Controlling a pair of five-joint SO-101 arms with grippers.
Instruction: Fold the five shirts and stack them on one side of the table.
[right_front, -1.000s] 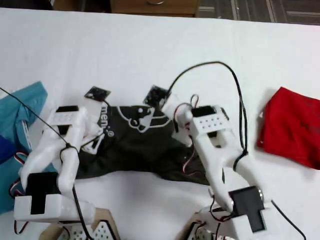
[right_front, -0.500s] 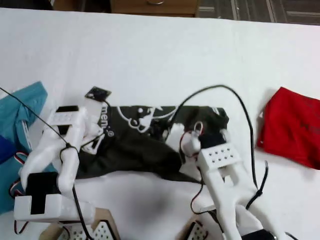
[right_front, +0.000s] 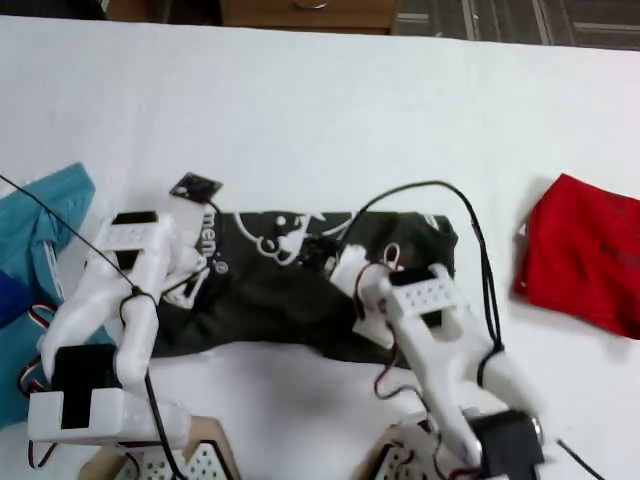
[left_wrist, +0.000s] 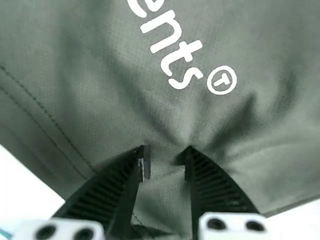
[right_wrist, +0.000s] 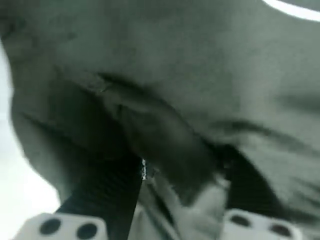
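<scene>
1. High view: the black shirt (right_front: 270, 300) lies as a long band across the middle of the white bench (right_front: 320, 110), a little toward 6 o'clock, with white print at its 9 o'clock end.
2. Its 12 o'clock edge runs fairly straight. Its 6 o'clock edge is wavy and uneven.
3. The left end effector (left_wrist: 165, 162) sits at the shirt's 9 o'clock end. It is clenched on a small pucker of the dark cloth, just below the white lettering.
4. The right end effector (right_wrist: 185, 167) is over the middle of the shirt, with bunched cloth around it. I cannot tell whether it is gripping or released.
5. A red shirt (right_front: 590, 255) lies at 3 o'clock, apart from the black one, with a bare strip of bench between them.
6. A teal shirt (right_front: 45, 215) lies at the 9 o'clock edge of the bench, near the left arm.
7. From the black shirt toward 12 o'clock the bench is bare to its far edge.
8. A black cable (right_front: 470, 215) arches over the shirt's 3 o'clock end.
</scene>
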